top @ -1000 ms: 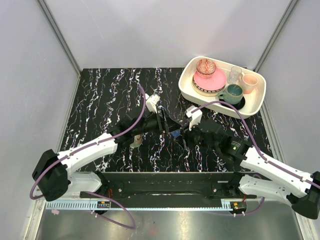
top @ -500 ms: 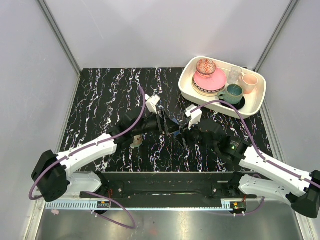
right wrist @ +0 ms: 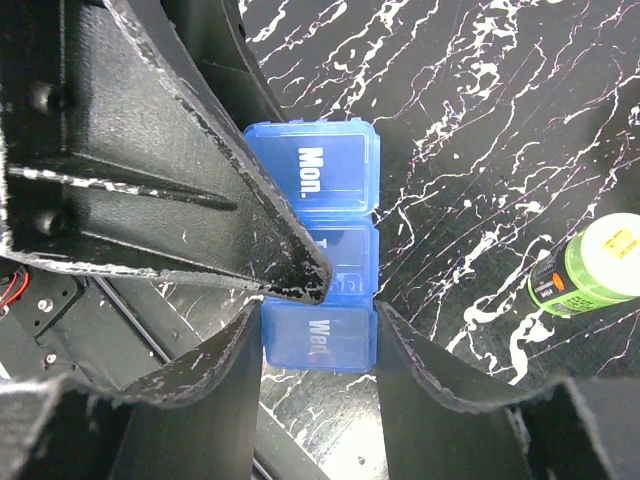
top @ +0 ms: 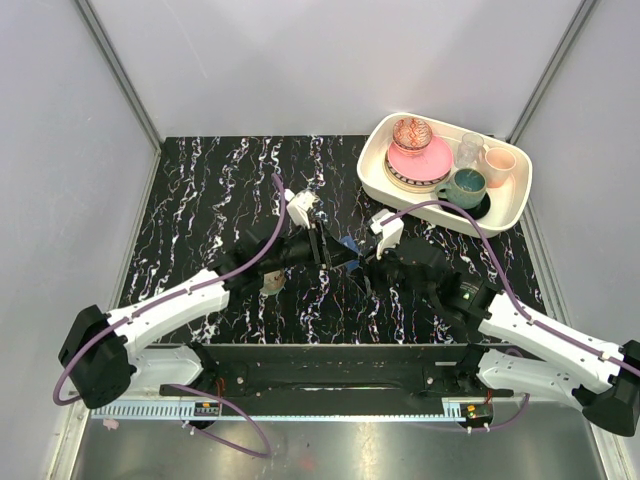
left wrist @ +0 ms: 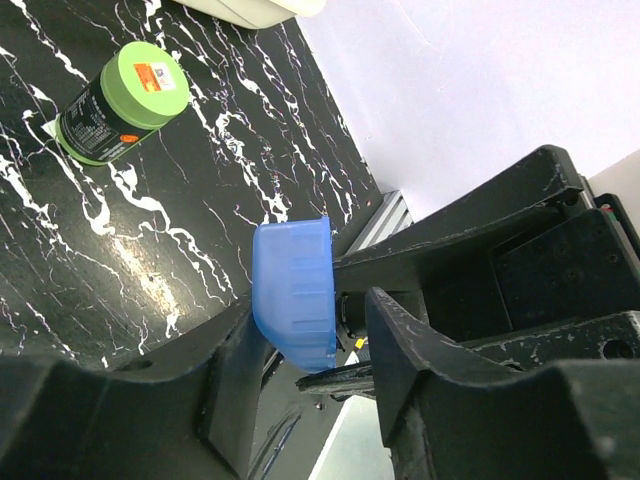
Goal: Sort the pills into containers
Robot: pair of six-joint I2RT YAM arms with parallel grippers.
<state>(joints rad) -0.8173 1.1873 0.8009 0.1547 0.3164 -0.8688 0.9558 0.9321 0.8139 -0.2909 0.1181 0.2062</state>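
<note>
The blue translucent pill box [right wrist: 322,235] has lids marked Mon., a middle one partly covered, and Wed. My right gripper [right wrist: 318,345] is shut on its Wed end, a finger pressed on each side. My left gripper [left wrist: 315,350] straddles the other end of the box [left wrist: 293,295]. The box rests against one finger, with a gap to the other. One left fingertip [right wrist: 305,280] lies over the middle lid. In the top view both grippers meet at the box [top: 348,246] at mid-table. No loose pills show.
A green-capped bottle [left wrist: 120,105] stands on the black marbled table beside the box; it also shows in the right wrist view [right wrist: 590,268]. A cream tray [top: 372,178] at the back right holds a pink plate, a glass, a beige mug and a teal mug.
The left arm has shifted slightly. The blue box between the two grippers has moved a little toward the far side. The right arm has hardly moved.
</note>
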